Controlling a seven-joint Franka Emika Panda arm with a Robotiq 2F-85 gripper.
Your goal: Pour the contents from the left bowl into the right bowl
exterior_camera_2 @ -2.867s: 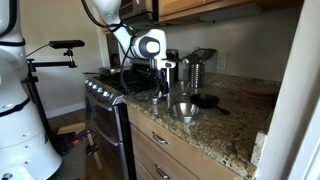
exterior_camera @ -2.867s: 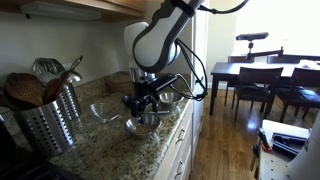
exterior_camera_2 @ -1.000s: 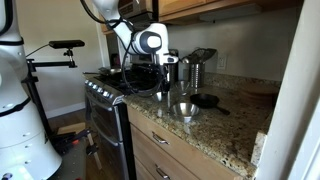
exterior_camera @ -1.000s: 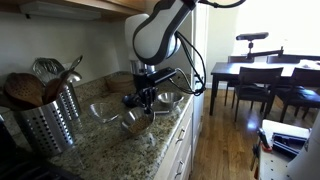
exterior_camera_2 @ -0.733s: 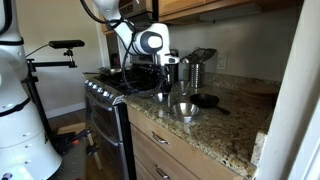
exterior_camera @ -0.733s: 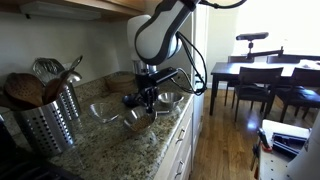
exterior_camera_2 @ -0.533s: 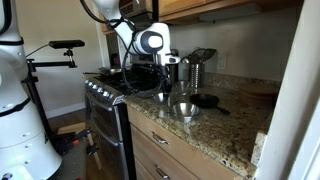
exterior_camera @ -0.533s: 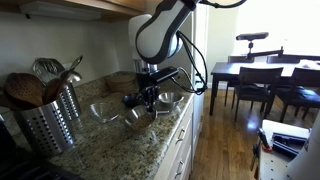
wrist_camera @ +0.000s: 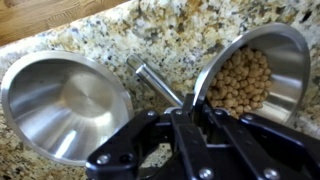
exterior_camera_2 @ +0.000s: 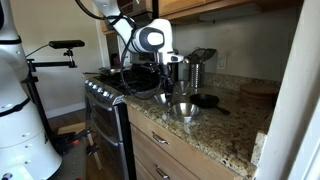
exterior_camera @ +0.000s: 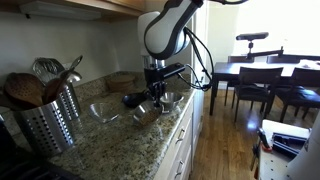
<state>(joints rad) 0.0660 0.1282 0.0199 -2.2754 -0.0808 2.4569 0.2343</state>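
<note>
Two shiny bowls fill your wrist view. One bowl (wrist_camera: 65, 100) sits empty on the speckled bench (wrist_camera: 170, 30) at the left. The other bowl (wrist_camera: 288, 55) shows at the right, tilted, with the contents (wrist_camera: 240, 85) heaped inside it. Your end effector (wrist_camera: 190, 108) is clenched on that bowl's rim.

In an exterior view your end effector (exterior_camera: 157, 97) hangs low over the bench (exterior_camera: 110, 148), right of a clear glass bowl (exterior_camera: 103, 112) and a utensil holder (exterior_camera: 45, 125).

In an exterior view your end effector (exterior_camera_2: 160, 88) is just left of the empty bowl (exterior_camera_2: 185, 108), and a black pan (exterior_camera_2: 206, 100) lies just beyond it.
</note>
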